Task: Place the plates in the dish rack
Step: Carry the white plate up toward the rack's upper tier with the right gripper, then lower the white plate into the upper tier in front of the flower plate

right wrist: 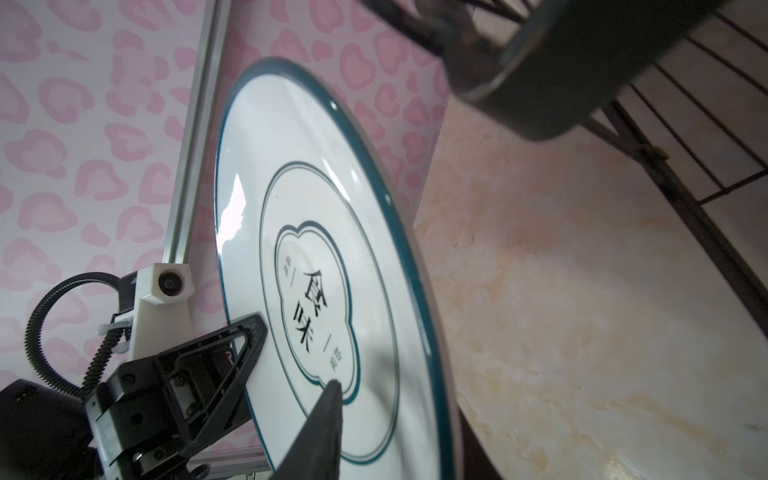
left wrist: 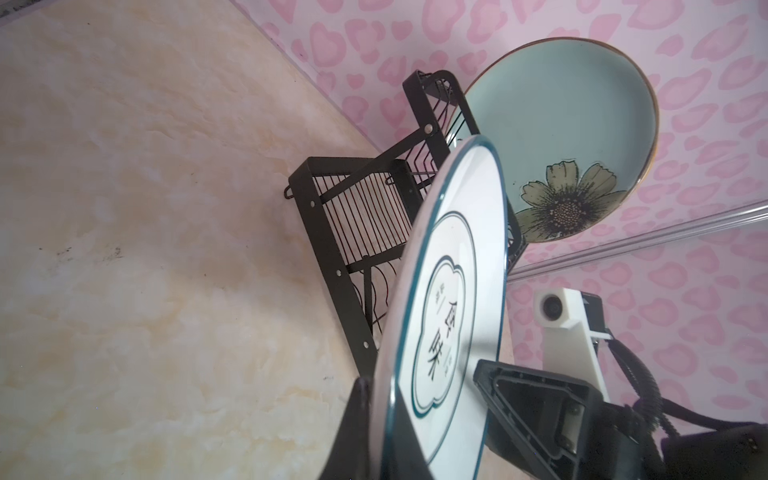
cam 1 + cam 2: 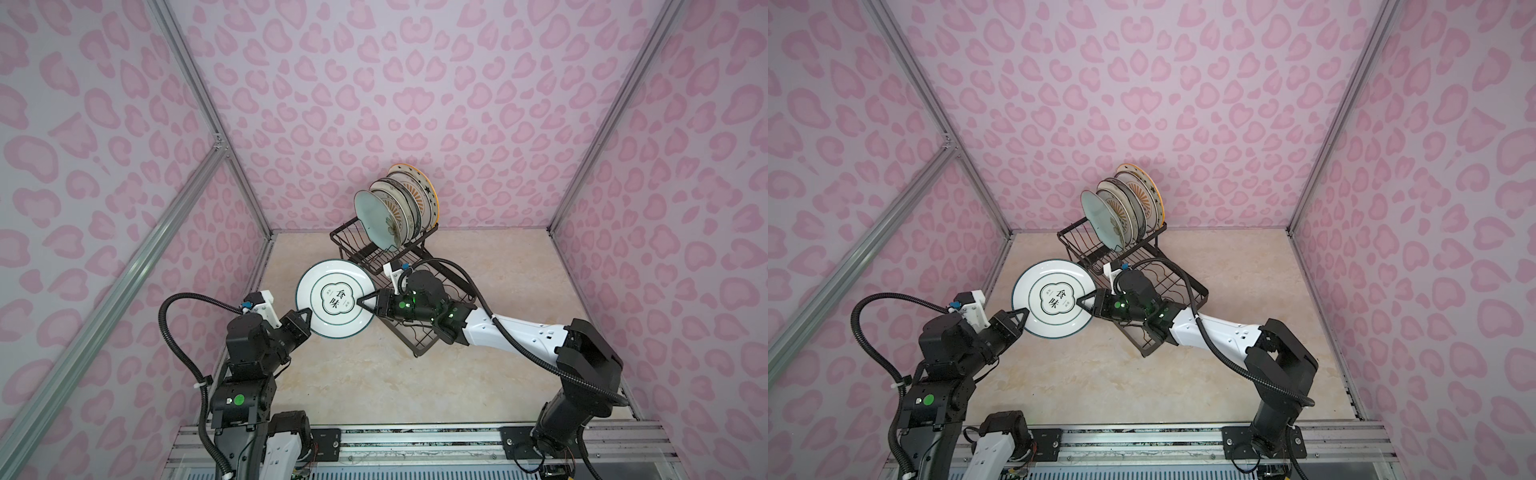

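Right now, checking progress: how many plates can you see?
7: one white plate held by the left hand, roughly six plates upright in the dish rack, overlapping; some may be hidden.

Black-and-white arms [image 3: 519,332], ribbed black cables [image 3: 161,320], green lights [image 3: 402,304]

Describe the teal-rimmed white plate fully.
Round glossy white ceramic plate: teal rim line, inner teal ring, lobed medallion with two black characters. Held face-up in the air beside the black wire dish rack. Left end effector clamps its rim; right end effector, jaws open, has one finger over its face.
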